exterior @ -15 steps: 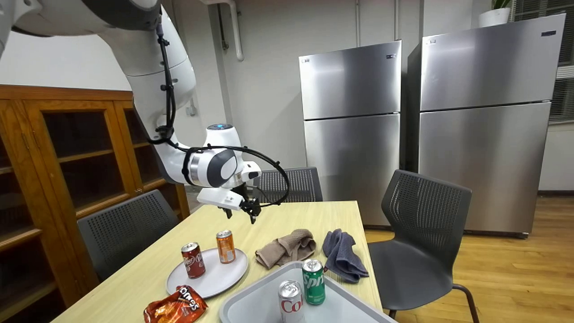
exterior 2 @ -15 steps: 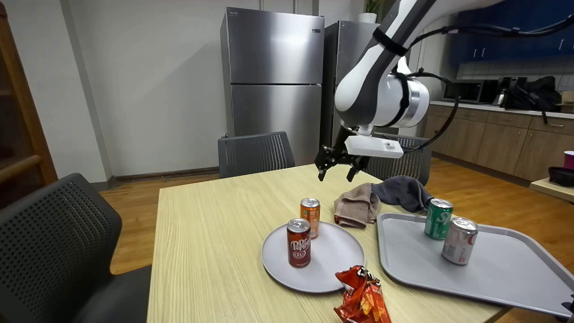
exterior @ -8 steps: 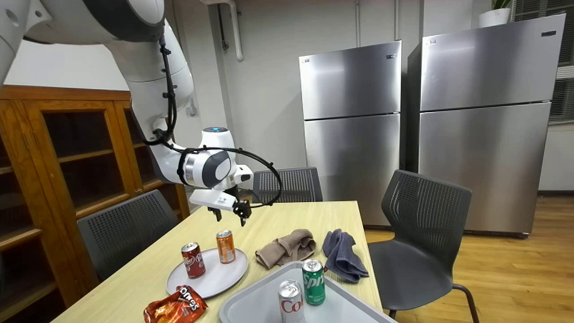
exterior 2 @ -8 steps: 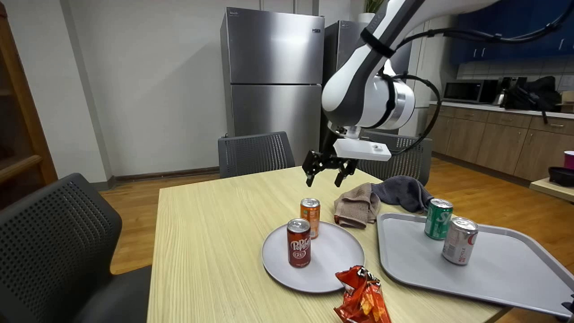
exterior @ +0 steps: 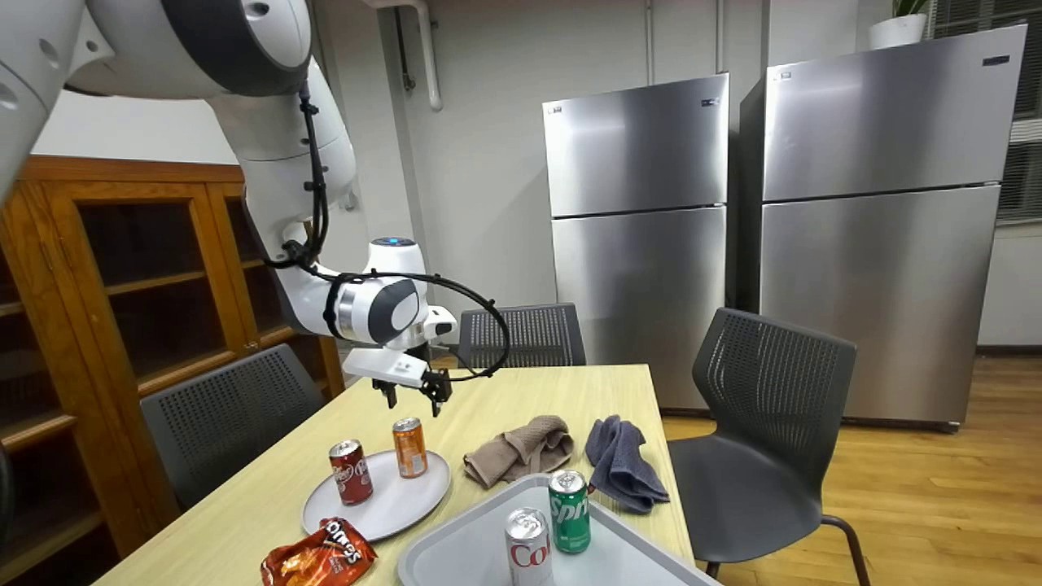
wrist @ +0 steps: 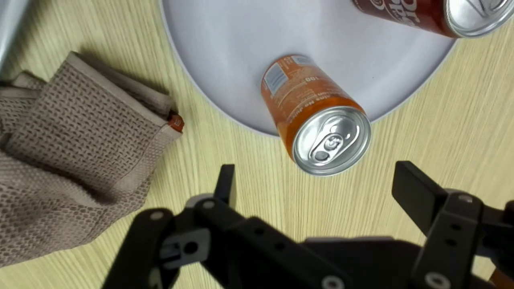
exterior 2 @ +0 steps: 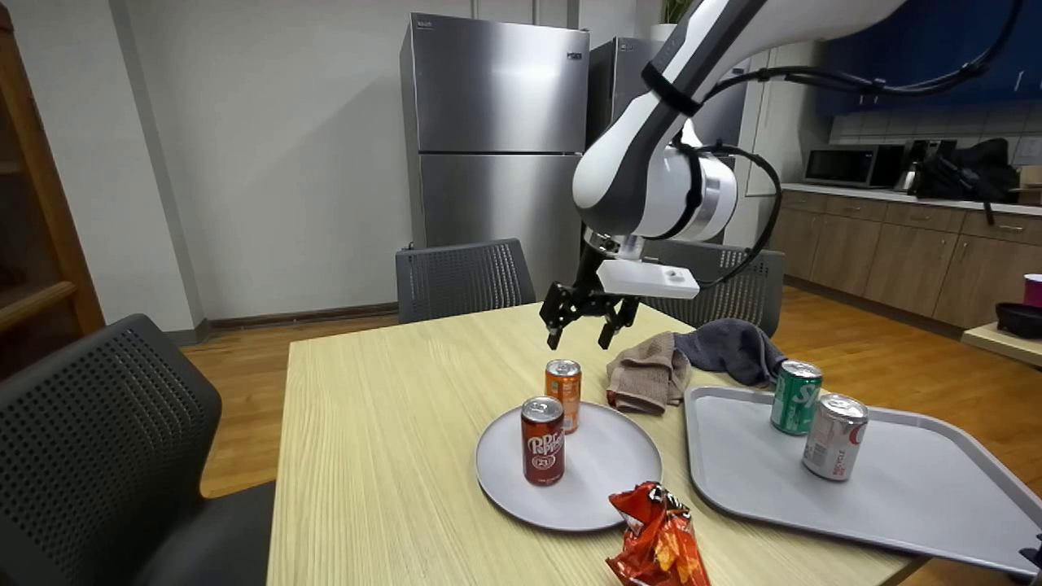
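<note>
I saw the black two-fingered gripper point(exterior 2: 579, 342), spread wide and empty, sink leftward to mid-frame, nearer the orange cylindrical metal can point(exterior 2: 565, 388).

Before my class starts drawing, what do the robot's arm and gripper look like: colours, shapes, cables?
The Franka Emika Panda arm is white with dark grey panels, rounded joints and a silver band. A black cable, held by black straps, loops outside it. A blue light glows on the wrist's top, and a white box sits beside the Robotiq gripper, black and jointed, with blocky fingertips.
</note>
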Controlling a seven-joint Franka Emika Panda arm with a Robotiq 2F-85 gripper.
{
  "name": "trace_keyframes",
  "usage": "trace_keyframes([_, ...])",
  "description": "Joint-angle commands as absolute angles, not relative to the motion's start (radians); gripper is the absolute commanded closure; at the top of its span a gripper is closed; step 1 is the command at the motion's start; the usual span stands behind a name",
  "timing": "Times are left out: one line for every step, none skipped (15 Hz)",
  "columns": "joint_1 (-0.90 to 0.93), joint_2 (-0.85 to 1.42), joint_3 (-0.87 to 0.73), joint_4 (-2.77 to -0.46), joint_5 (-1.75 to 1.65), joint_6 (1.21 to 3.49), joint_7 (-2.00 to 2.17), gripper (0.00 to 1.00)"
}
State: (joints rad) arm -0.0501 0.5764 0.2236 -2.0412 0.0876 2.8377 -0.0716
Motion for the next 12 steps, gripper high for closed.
trace_keyframes([-0.046,0.606,0.231,-1.991,0.100,2.785,-0.116,0.00])
trace_keyframes([-0.042,0.614,0.229,-1.984,0.097,2.777,-0.120,0.00])
trace_keyframes([-0.038,0.620,0.227,-1.977,0.095,2.767,-0.123,0.00])
trace_keyframes([-0.031,0.627,0.221,-1.970,0.091,2.761,-0.122,0.00])
trace_keyframes([-0.022,0.633,0.215,-1.963,0.085,2.757,-0.120,0.00])
trace_keyframes([-0.020,0.639,0.215,-1.958,0.083,2.752,-0.123,0.00])
trace_keyframes([-0.019,0.643,0.218,-1.952,0.083,2.746,-0.129,0.00])
trace_keyframes([-0.013,0.648,0.214,-1.945,0.080,2.743,-0.127,0.00])
trace_keyframes([-0.003,0.653,0.206,-1.938,0.073,2.739,-0.124,0.00])
trace_keyframes([0.006,0.657,0.199,-1.933,0.067,2.740,-0.121,0.00])
trace_keyframes([0.022,0.660,0.184,-1.930,0.052,2.744,-0.113,0.00])
trace_keyframes([0.030,0.663,0.177,-1.928,0.044,2.744,-0.114,0.00])
